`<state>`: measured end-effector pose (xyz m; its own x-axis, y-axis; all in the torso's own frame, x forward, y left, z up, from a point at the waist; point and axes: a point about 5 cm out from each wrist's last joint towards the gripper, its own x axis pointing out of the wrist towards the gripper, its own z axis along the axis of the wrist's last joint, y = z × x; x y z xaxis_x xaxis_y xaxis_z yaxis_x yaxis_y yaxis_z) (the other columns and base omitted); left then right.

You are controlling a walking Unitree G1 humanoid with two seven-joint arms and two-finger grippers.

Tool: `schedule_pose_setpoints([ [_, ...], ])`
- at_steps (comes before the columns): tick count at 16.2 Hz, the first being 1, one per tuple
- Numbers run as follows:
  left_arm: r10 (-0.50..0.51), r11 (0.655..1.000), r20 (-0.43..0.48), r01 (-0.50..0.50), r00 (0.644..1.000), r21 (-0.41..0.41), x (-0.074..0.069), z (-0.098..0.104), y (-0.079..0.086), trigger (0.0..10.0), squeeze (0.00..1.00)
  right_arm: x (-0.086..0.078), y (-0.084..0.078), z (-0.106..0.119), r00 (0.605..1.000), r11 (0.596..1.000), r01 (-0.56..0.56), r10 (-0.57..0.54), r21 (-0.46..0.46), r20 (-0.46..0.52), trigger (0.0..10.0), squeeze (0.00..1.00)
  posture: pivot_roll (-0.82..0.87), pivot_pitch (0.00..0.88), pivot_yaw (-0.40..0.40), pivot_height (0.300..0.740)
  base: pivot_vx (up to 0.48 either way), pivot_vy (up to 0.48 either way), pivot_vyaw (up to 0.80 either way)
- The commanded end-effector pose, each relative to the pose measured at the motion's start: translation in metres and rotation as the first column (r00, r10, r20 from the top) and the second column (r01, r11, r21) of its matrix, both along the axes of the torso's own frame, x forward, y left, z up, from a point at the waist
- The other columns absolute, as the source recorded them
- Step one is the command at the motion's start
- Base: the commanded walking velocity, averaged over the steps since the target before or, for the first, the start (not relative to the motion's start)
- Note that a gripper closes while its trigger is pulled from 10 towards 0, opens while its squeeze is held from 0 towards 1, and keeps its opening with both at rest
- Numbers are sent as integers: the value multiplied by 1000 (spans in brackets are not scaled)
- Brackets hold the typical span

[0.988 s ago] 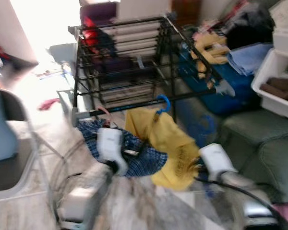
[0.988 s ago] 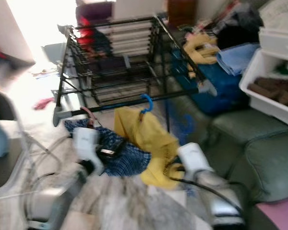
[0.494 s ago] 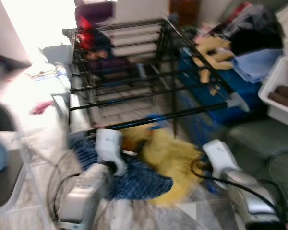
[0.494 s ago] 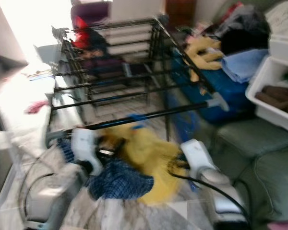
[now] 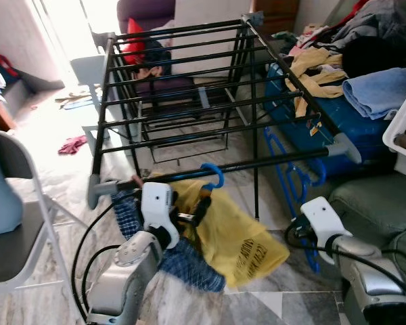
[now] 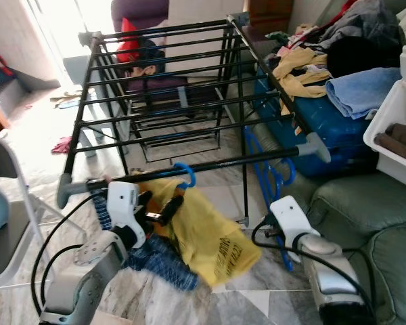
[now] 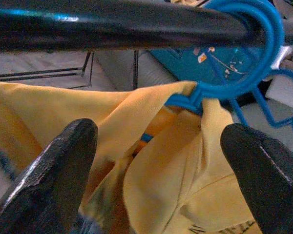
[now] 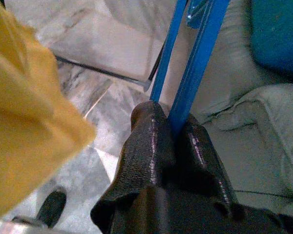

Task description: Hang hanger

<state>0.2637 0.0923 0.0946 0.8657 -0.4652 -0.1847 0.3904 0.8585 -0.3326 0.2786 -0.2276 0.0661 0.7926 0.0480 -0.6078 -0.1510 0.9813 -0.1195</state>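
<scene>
Now hooked on the rack bar [image 5: 223, 169], hanger [image 7: 254, 53]; left pincer [image 7: 156, 161] wide, right pincer [image 8: 173, 129] pinches blue hanger [image 8: 195, 58].

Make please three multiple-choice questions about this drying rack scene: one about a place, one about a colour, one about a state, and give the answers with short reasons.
1. Where does the blue hook of the hanger with the yellow shirt sit?
A. On the front rail of the drying rack
B. On the folding chair
C. On the sofa cushion

2. What colour is the empty hanger in the right tool?
A. Red
B. Blue
C. White

3. How are the fingers of the left tool?
A. Shut on the rail
B. Shut on the shirt
C. Open, apart from each other

Answers:
1. A: the blue hook curls over the black front rail of the drying rack, with the yellow shirt hanging under it.
2. B: the right tool is closed on the blue bars of the empty hanger.
3. C: the left tool shows a wide gap between its fingers, with the shirt beyond.
</scene>
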Motion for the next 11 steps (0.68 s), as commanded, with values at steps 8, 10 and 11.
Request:
schedule_pose_setpoints([
  [8, -18, 1000, 1, 18, 1000, 9, -1, 3, -2, 10000, 0, 33, -21, 31, 996, 1000, 9, -8, -8, 91, 10000, 0, -165, 0, 56, 740, 0, 0, 0],
  [10, -32, 999, 7, 32, 999, 4, -2, 4, -2, 10000, 0, 38, -23, 28, 999, 1000, 22, -22, 11, 42, 10000, 0, -163, 0, 58, 740, 0, 0, 0],
  [11, -34, 999, 18, 34, 999, 2, -1, 6, -2, 10000, 0, 42, -23, 29, 999, 1000, 5, -5, 5, 33, 10000, 0, -163, 0, 58, 740, 0, 0, 0],
])
